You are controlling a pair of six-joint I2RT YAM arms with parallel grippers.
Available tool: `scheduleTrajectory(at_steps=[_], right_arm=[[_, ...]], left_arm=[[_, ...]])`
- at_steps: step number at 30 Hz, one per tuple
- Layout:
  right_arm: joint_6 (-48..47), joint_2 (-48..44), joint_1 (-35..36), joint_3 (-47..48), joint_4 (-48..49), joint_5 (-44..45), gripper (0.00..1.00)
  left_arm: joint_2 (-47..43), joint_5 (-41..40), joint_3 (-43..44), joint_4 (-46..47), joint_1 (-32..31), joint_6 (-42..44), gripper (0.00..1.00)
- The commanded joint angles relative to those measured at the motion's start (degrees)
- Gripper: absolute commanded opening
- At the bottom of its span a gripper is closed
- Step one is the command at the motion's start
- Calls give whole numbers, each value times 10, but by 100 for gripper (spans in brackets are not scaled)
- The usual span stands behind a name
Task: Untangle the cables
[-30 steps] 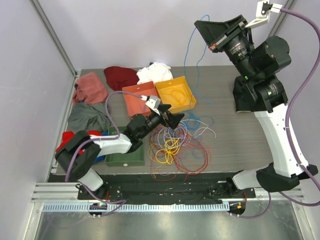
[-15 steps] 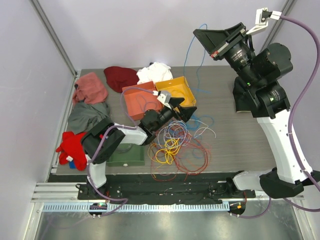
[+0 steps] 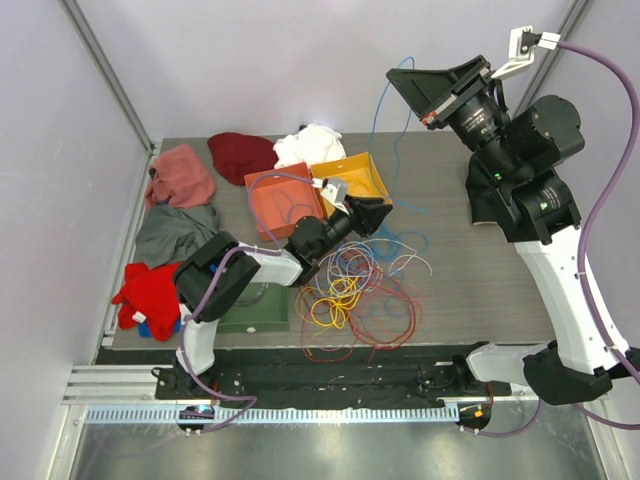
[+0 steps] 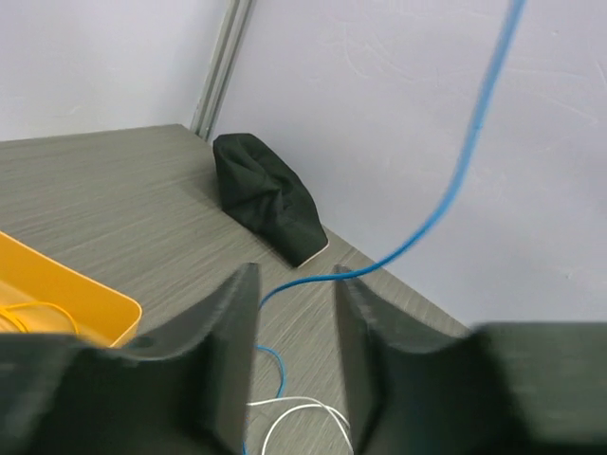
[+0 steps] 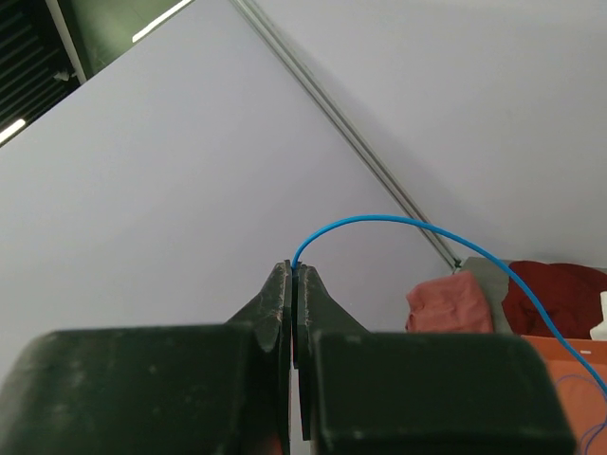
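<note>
Grey wood-grain table, white walls all round. Main heap of cables [image 3: 350, 295] sits mid-table just ahead of the arm bases: red, yellow, white and orange loops, all overlapping.

Right gripper [image 5: 295, 275]: fingers pinched shut on the blue cable [image 5: 379, 220], right at the tips. It's raised high near the back wall. From the top view, blue hangs off it in a long arc down to the table, where its lower end runs into the far side of the heap.

Left gripper [image 4: 296, 322]: well above the far edge of the heap, beside the yellow bin [image 3: 340, 162]. Jaws a narrow gap apart, nothing held. Its wrist view shows blue hanging in the air, running across the gap at the fingertips. A white loop lies close by.

Step, as I read it: pulling blue out of the tangle, right arm holding it high and left arm positioned to pin or guide the low end.

Next move needs:
- left tips closed on blue only, without catching the white loop
- then a slow pull by the right – watch whether the heap drags along
- if it drags, blue is snagged, so stop and free the crossing first

Risk: a tip-only pinch on a thin wire could slip under tension.
</note>
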Motion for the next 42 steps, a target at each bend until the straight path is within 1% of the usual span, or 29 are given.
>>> scheduleTrajectory(at_steps=[1,2,3,4,6,7,8,9,10,11,12,13,14,15,16,17,18,21,23,24,26,27,32,37,39,42], right_arm=[[4,-24,3,-9,26,-8,1],[2,-26,3,-12,27,-8,1],[2,-29,3,-18,26,-5,1],[1,-30,3,-22,26,-4,1],[-4,-41,3,-36,26,-1,1],[-8,-45,3,-42,23,5,1],[-13,-57,3,-50,23,10,1],[-18,-62,3,-69,23,16,1],[-19,-68,2,-79,28,19,1],[-20,-76,3,-88,28,24,1],[-20,-80,3,-105,30,24,1],[-22,-84,3,-113,33,25,1],[-23,-87,3,-121,34,28,1],[-27,-95,2,-136,35,30,1],[-27,-98,3,-145,38,33,1],[-30,-101,3,-152,41,38,1],[-31,-105,3,-166,44,39,1],[-29,-103,3,-191,53,39,1],[-19,-93,3,-203,70,33,1],[-13,-88,3,-211,75,27,1],[0,-66,3,-218,84,18,1],[5,-58,3,-221,106,8,1],[44,-16,11,-227,140,-21,1],[32,-6,60,-233,135,-8,1],[31,-4,67,-240,135,-6,1],[34,-1,79,-246,136,-10,1]], left_arm=[[-18,0,15,61,-2,-1,27],[-30,0,13,61,-2,-2,23],[-37,-1,2,61,-1,-2,15],[-47,-5,-5,61,-2,-2,0],[-91,-18,-28,60,-1,-5,0],[-111,-26,-60,59,-1,-3,0],[-133,-31,-74,33,-1,-1,0],[-189,-37,-86,8,0,6,0],[-218,-40,-101,-32,0,12,0],[-255,-39,-102,-76,1,19,0],[-316,-41,-96,-202,2,24,0],[-350,-43,-68,-275,2,35,0],[-377,-64,-45,-344,2,41,0],[-419,-78,-23,-487,2,47,0],[-434,-90,23,-544,3,54,0],[-446,-108,42,-603,7,55,0],[-460,-110,60,-682,9,59,0],[-492,-116,109,-785,28,57,0],[-509,-108,134,-810,44,42,0],[-513,-89,139,-817,51,38,0],[-526,-74,145,-816,56,32,0],[-530,-54,146,-809,56,32,0],[-532,1,120,-749,56,35,0],[-519,40,77,-694,56,12,0],[-514,53,66,-660,56,4,0],[-508,64,53,-634,56,-8,0]])
